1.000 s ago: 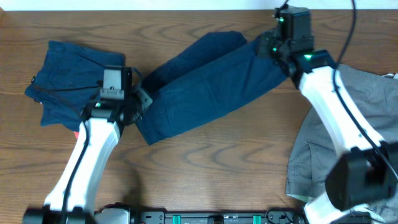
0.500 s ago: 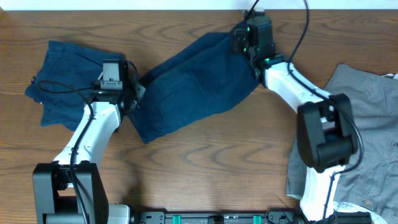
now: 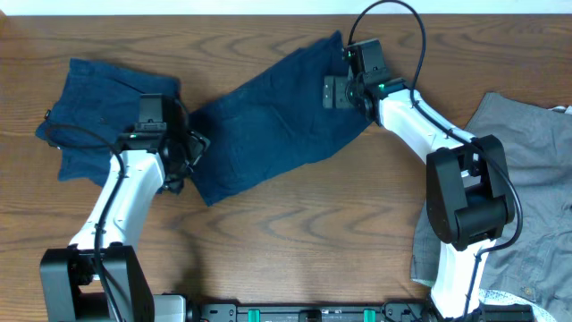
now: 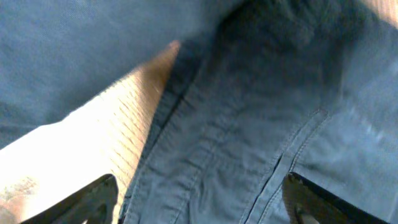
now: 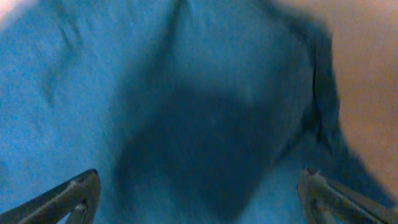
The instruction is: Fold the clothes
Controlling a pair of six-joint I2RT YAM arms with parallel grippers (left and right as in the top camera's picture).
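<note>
A dark navy garment (image 3: pixel 277 125) lies spread diagonally across the table's middle. A second navy garment (image 3: pixel 98 112) lies folded at the far left. A light grey garment (image 3: pixel 500 197) lies at the right. My left gripper (image 3: pixel 183 152) is open over the lower left end of the middle garment; in the left wrist view its jaws (image 4: pixel 199 208) straddle navy cloth with seams (image 4: pixel 249 143). My right gripper (image 3: pixel 337 92) is open above the garment's upper right end; in the right wrist view its jaws (image 5: pixel 199 199) frame blurred blue cloth (image 5: pixel 186 93).
The wooden table (image 3: pixel 295 241) shows bare in front of the garments. The table's far edge (image 3: pixel 223 11) runs just behind the right gripper. The grey garment reaches the right edge of the view.
My right gripper has moved left along the far edge, and the middle garment's right end has drawn in leftward with it. My left gripper shifted slightly left and nearer.
</note>
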